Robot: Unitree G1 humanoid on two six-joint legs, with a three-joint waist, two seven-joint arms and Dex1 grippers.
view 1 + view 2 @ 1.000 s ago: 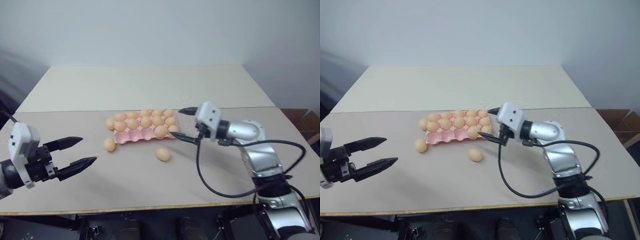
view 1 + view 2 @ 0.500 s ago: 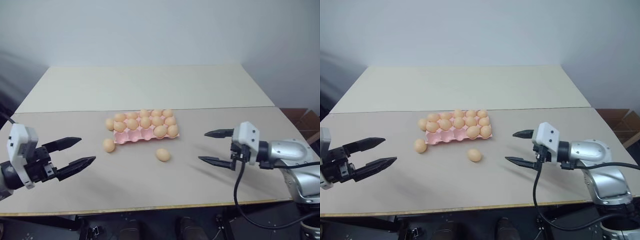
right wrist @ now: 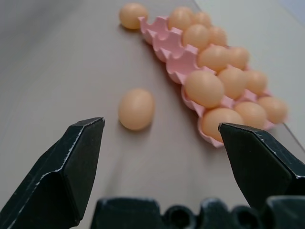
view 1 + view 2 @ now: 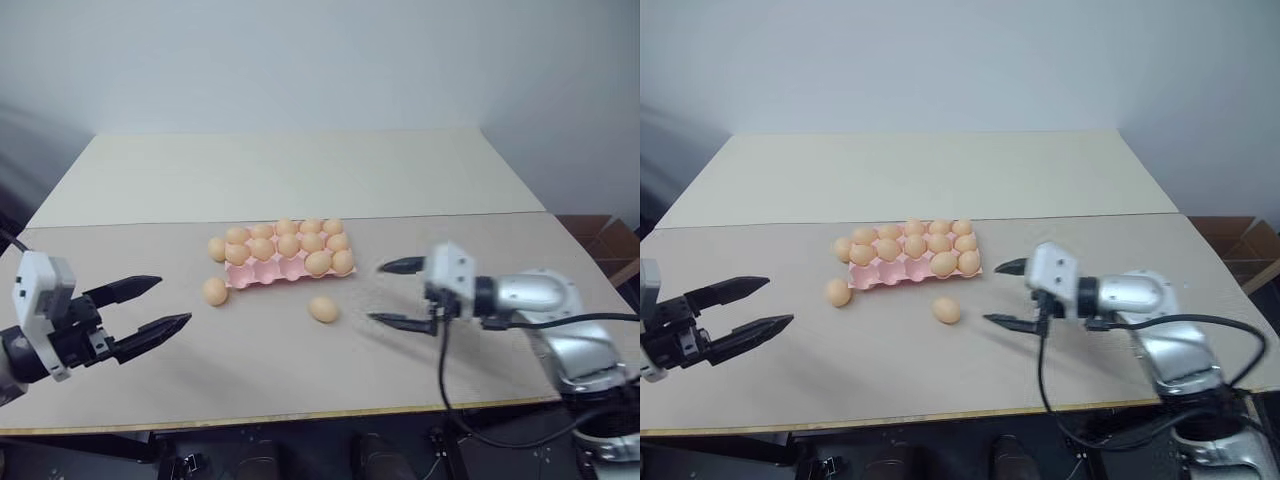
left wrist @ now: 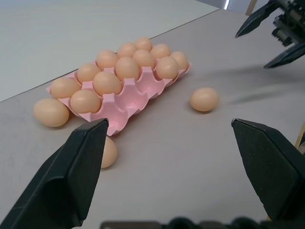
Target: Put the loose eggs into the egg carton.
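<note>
The pink carton [image 4: 288,262] sits mid-desk [image 4: 300,180], most cups filled with eggs, three front cups bare. No writing is readable on it. One loose egg [image 4: 323,309] lies just ahead of the right gripper [image 4: 395,293], whose jaws stand wide and hold nothing. Another egg [image 4: 215,291] lies beyond the left gripper [image 4: 155,306], also wide and bare; a third [image 4: 217,248] touches the carton's left end

My right gripper [image 4: 392,293] gapes at three o'clock of a loose egg [image 4: 323,309]; egg carton [image 4: 262,273] at twelve.
</note>
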